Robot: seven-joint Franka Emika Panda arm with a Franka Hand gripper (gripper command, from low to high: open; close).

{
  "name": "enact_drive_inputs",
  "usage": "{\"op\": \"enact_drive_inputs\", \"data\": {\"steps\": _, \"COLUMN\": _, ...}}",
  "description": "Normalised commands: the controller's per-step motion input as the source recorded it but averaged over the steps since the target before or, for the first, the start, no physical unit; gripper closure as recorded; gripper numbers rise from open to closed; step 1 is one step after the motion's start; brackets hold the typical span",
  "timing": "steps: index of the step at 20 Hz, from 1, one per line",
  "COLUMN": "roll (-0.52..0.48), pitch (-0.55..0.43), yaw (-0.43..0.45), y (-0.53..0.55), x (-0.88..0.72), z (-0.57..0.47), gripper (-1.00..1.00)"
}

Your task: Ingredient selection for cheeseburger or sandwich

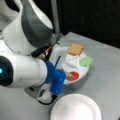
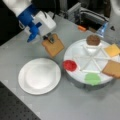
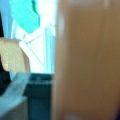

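In a front view, the white paper plate [image 2: 39,76] lies bare at the left. Above its right edge, my hand [image 2: 50,40] is clenched on a bread square [image 2: 53,46], held clear of the worktop [image 2: 15,50]. I judge this the first carry; next needs lowering onto the plate. Right, the tray [image 2: 82,75] keeps patty [image 2: 93,39], cheese [image 2: 112,50], second bread [image 2: 112,68].
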Motion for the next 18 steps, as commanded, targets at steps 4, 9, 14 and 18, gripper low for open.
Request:
{"op": "enact_drive_inputs", "data": {"steps": 4, "roll": 0.077, "pitch": 0.045, "yaw": 0.178, "y": -0.24, "x": 0.55, "z": -0.10, "gripper": 1.00}}
{"op": "enact_drive_inputs", "data": {"steps": 9, "roll": 0.085, "pitch": 0.031, "yaw": 0.149, "y": -0.25, "x": 0.54, "z": -0.12, "gripper": 1.00}}
{"op": "enact_drive_inputs", "data": {"steps": 14, "roll": 0.114, "pitch": 0.040, "yaw": 0.157, "y": -0.25, "x": 0.54, "z": -0.09, "gripper": 1.00}}
{"op": "enact_drive_inputs", "data": {"steps": 18, "roll": 0.145, "pitch": 0.059, "yaw": 0.172, "y": -0.24, "x": 0.51, "z": -0.06, "gripper": 1.00}}
